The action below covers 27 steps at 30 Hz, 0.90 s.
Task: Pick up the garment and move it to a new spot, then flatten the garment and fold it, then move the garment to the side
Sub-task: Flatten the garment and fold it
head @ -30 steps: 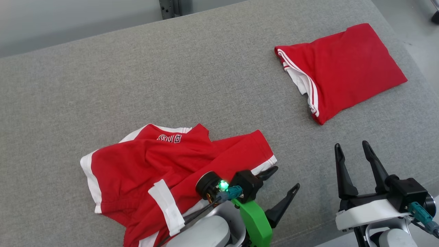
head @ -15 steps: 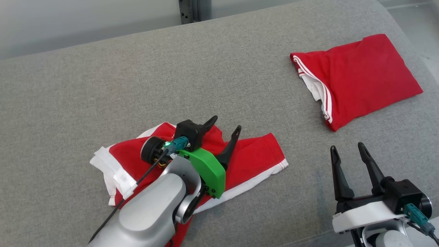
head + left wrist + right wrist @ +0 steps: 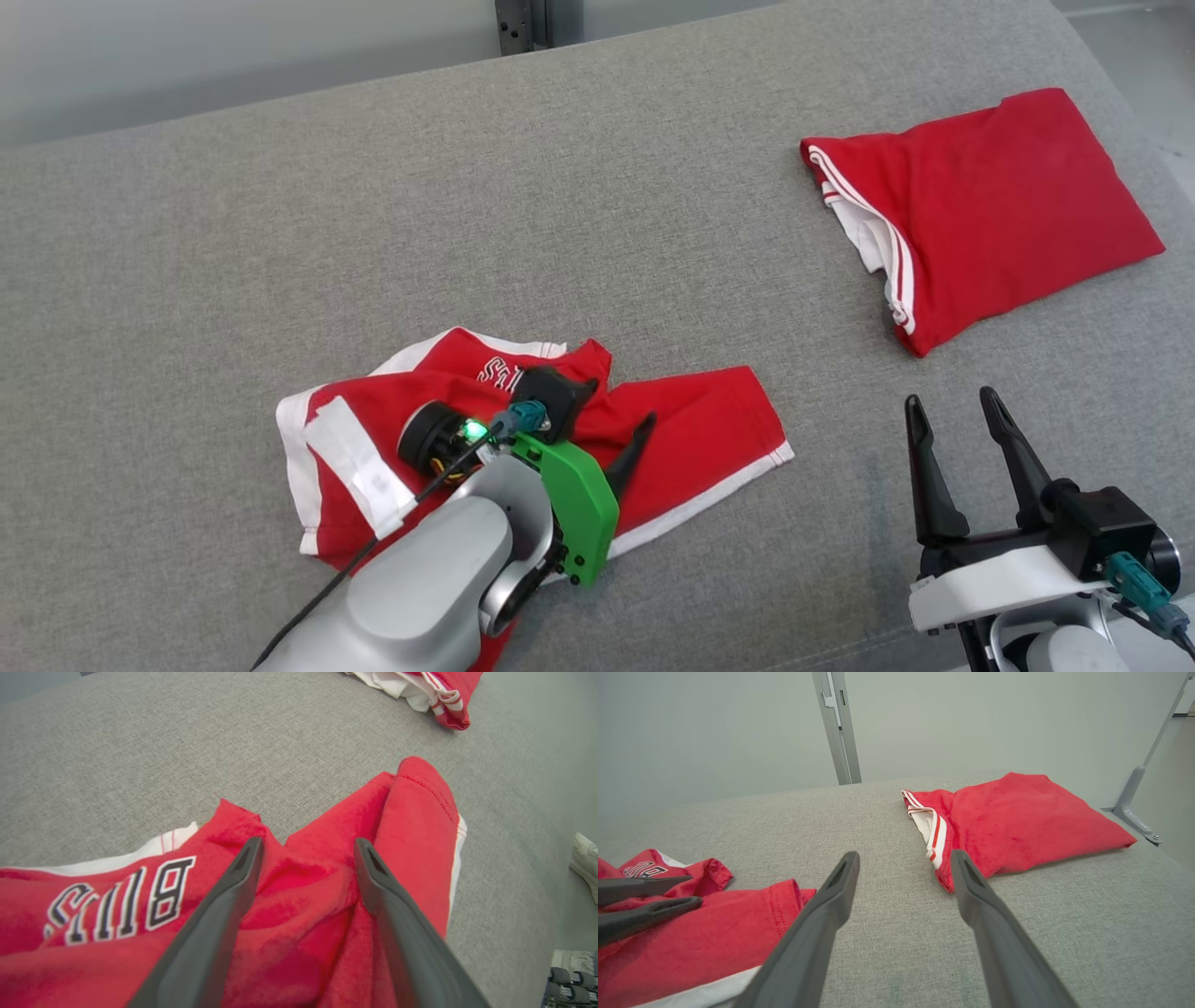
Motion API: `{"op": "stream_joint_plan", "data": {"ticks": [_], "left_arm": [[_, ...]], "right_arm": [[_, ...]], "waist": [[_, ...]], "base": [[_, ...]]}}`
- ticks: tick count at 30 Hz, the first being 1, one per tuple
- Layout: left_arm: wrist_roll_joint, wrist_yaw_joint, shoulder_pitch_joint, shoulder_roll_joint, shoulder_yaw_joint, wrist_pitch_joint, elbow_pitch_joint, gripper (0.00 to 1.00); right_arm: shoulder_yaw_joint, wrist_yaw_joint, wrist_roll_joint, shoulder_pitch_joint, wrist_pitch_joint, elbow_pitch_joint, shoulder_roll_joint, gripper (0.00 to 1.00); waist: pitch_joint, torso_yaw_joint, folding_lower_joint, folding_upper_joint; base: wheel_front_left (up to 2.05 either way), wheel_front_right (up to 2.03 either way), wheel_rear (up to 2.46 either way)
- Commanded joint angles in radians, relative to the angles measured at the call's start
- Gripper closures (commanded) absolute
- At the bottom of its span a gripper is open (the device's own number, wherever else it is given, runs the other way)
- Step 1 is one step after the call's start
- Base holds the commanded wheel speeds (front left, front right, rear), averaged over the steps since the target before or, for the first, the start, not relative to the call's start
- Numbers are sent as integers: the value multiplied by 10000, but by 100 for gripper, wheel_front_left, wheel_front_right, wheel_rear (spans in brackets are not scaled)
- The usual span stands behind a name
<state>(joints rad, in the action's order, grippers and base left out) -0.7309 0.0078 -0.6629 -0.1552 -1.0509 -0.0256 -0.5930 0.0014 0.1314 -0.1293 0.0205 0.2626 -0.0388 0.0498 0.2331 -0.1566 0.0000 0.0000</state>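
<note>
Straddling a raised crease of the crumpled garment [image 3: 303, 896], the left gripper [image 3: 308, 844] held its fingers spread and clasped nothing, cloth directly under the tips, contact not discernible. Garment lay at the near edge of the bench [image 3: 467, 205], left of middle, long axis along that edge, left arm nearer; right gripper [image 3: 950, 399], likewise spread and empty, hung toward the near right corner. Count: two red garments, the second a folded garment [image 3: 990, 205] at the far right corner; two grippers.
</note>
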Motion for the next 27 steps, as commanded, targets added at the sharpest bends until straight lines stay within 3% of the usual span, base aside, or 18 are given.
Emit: {"op": "stream_joint_plan", "data": {"ticks": [1,14,15,16,17,21,27], "left_arm": [[110,-63,183,-11,-87,44,11,0],[312,476,174,-500,-414,674,369,0],[257,431,190,-536,-419,764,358,45],[219,386,221,-551,-445,836,321,63],[187,324,255,-571,-486,903,289,100],[142,332,184,-631,-393,716,374,100],[378,1229,52,-1196,283,-152,1628,100]], "right_arm": [[-23,-14,-41,107,30,-24,12,0],[17,-14,-29,61,30,-44,14,0],[13,-14,-32,53,30,-41,15,0],[4,-14,-38,49,30,-43,14,0],[-3,-14,-45,49,30,-50,14,0],[-32,-14,-104,53,30,-71,14,0],[-113,-14,-117,283,30,-62,14,0]], "waist": [[-58,50,0,0],[-259,170,0,0],[-255,156,0,0],[-256,141,0,0],[-259,121,0,0],[-300,25,0,0],[-521,-112,0,0]], "base": [[0,0,0],[0,0,0],[0,0,0],[0,0,0],[0,0,0],[0,0,0],[0,0,0]]}}
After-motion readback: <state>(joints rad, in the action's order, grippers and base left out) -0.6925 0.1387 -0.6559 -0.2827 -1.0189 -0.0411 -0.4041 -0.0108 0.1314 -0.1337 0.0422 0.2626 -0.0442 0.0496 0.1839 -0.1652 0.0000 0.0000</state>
